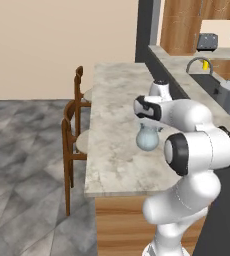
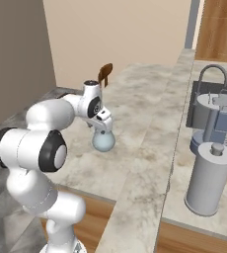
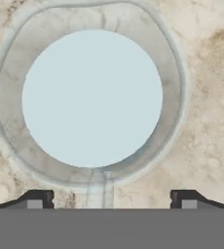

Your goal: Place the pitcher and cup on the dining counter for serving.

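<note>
Jaws wide apart, over pitcher point(image 3: 92, 99), apart

A rendered home kitchen: a long beige marbled stone bar counter point(image 1: 118, 150) lined with brown wooden chairs point(image 1: 72, 135), a black sink with a curved grey faucet point(image 2: 213, 74), a steel toaster point(image 1: 207, 42) beneath wood-panelled cabinets point(image 1: 179, 25), and grey stone floor tiles point(image 1: 24, 165).

The pitcher point(image 1: 147, 138) looks like smooth, translucent pale blue-grey glass, faintly glossy. The counter point(image 1: 112, 165) beneath it is matt beige marbled stone (mottled and veined up close), with warm wood panelling under its edge. The chairs point(image 1: 73, 135) are dark brown wood. The canister point(image 2: 208, 179) looks like brushed grey metal.
</note>
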